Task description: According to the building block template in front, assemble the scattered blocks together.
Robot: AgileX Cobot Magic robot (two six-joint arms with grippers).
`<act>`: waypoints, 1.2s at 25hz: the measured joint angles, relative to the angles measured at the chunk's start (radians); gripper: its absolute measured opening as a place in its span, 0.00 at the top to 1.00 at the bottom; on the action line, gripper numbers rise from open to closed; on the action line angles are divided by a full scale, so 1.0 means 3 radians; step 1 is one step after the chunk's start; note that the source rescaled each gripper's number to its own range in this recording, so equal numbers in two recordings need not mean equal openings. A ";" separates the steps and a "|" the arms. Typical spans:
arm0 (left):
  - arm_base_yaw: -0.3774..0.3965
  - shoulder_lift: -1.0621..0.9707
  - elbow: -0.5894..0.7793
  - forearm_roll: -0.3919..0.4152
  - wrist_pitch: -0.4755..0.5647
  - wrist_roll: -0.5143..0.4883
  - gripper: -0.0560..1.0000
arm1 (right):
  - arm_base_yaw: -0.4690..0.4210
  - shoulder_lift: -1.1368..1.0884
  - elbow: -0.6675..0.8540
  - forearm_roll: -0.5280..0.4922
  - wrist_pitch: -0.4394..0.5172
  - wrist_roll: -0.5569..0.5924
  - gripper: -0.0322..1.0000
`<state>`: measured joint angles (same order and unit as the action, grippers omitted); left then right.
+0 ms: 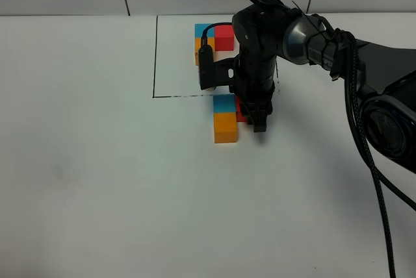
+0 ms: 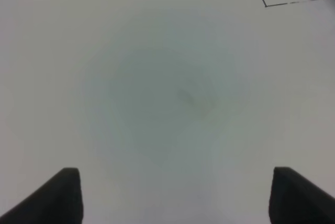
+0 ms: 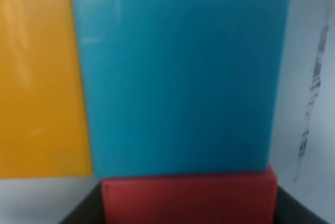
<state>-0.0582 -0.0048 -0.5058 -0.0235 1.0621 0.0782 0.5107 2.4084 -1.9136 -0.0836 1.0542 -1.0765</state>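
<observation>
Right pincer (image 1: 258,117) holds the red cube (image 3: 189,199) against the blue cube (image 1: 224,103), orange cube (image 1: 226,127) nearer; left pincer (image 2: 172,195) wide over bare table (image 2: 157,93).

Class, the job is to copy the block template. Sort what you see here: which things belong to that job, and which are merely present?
Belongs to the job:
- building block template
- teal-blue cube
- orange cube
- red cube, between the right gripper jaws

Merely present:
- white table
- left gripper, open over bare table
</observation>
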 joint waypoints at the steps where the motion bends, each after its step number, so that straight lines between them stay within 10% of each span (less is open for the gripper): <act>1: 0.0000 0.0000 0.0000 0.0000 0.0000 0.0000 0.32 | 0.0000 0.0000 0.0000 0.0000 0.0000 0.0000 0.95; 10: 0.0000 0.0000 0.0000 0.0000 0.0000 0.0000 0.32 | 0.0000 -0.0048 0.0014 0.0014 -0.0058 0.0095 0.43; 30: 0.0000 0.0000 0.0000 0.0000 0.0000 0.0000 0.32 | -0.1108 -0.0790 0.0034 0.0475 0.0528 0.2155 0.16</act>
<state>-0.0582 -0.0048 -0.5058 -0.0235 1.0621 0.0782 0.1781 2.1713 -1.9033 0.0589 1.2125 -0.4301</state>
